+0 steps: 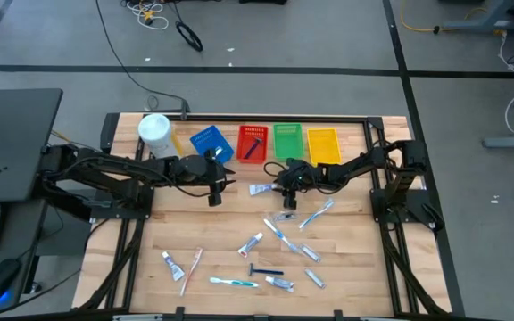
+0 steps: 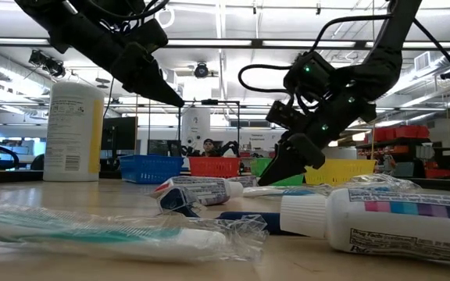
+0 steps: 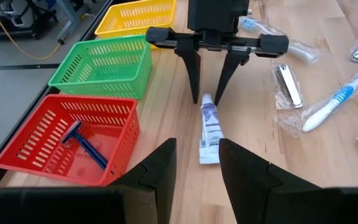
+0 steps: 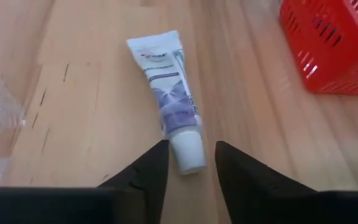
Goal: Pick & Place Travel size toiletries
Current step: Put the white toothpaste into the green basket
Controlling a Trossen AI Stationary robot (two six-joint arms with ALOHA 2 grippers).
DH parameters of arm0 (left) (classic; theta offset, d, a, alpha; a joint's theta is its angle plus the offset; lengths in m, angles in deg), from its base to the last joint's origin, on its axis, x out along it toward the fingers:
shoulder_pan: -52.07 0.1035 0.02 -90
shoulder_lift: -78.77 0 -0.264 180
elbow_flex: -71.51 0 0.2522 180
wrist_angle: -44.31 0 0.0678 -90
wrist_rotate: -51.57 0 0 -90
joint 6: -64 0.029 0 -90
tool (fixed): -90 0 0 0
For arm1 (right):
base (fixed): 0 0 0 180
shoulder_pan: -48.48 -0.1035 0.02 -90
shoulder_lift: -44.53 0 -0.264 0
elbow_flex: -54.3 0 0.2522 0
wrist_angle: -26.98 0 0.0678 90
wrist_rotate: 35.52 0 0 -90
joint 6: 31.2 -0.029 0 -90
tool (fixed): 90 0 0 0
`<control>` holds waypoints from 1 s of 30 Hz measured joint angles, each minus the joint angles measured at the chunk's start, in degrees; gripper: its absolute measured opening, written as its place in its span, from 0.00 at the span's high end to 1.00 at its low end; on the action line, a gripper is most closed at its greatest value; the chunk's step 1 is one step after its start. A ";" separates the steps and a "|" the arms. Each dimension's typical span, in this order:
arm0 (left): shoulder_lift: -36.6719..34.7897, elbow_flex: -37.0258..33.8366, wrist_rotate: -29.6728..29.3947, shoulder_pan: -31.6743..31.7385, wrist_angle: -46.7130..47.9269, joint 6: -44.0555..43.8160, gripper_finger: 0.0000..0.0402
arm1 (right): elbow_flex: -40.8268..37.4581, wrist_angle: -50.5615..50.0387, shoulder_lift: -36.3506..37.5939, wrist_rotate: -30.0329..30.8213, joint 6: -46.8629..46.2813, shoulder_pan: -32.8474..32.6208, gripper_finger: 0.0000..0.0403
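Observation:
A small white and purple toothpaste tube (image 1: 260, 189) lies flat on the wooden table in front of the red basket (image 1: 252, 143); it also shows in the left wrist view (image 3: 210, 127) and the right wrist view (image 4: 166, 93). My right gripper (image 4: 190, 158) is open and points down, with one finger on either side of the tube's white cap (image 4: 187, 151), apart from it. It shows from the front in the left wrist view (image 3: 207, 98). My left gripper (image 1: 214, 194) is open and empty, above the table to the left of the tube. A dark blue razor (image 3: 86, 143) lies in the red basket.
Blue (image 1: 211, 143), red, green (image 1: 286, 140) and yellow (image 1: 323, 144) baskets stand in a row at the far edge, with a large white canister (image 1: 156, 134) to their left. Several wrapped toothbrushes, tubes and a razor (image 1: 266, 270) lie scattered over the near half of the table.

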 joint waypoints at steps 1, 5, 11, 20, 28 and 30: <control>0.00 0.00 0.00 0.00 0.01 0.00 0.68 | 0.00 -0.01 0.00 -0.67 0.31 0.00 0.68; 0.00 0.01 0.00 0.00 0.04 0.00 0.68 | 0.00 0.00 0.00 -3.89 1.28 -0.04 0.74; 0.00 0.02 0.00 0.00 0.11 0.02 0.68 | 0.00 0.02 0.00 -3.96 1.17 -0.17 0.84; 0.00 0.02 0.00 0.00 0.15 0.02 0.68 | 0.00 -0.43 0.51 -3.90 -1.01 -0.17 0.85; 0.00 0.04 0.01 -0.01 0.17 -0.98 0.68 | -0.02 -8.38 11.44 -1.23 1.51 -0.18 0.86; 0.00 0.04 0.00 0.00 0.16 -1.05 0.68 | -0.02 -11.94 15.45 3.62 1.86 -0.24 0.86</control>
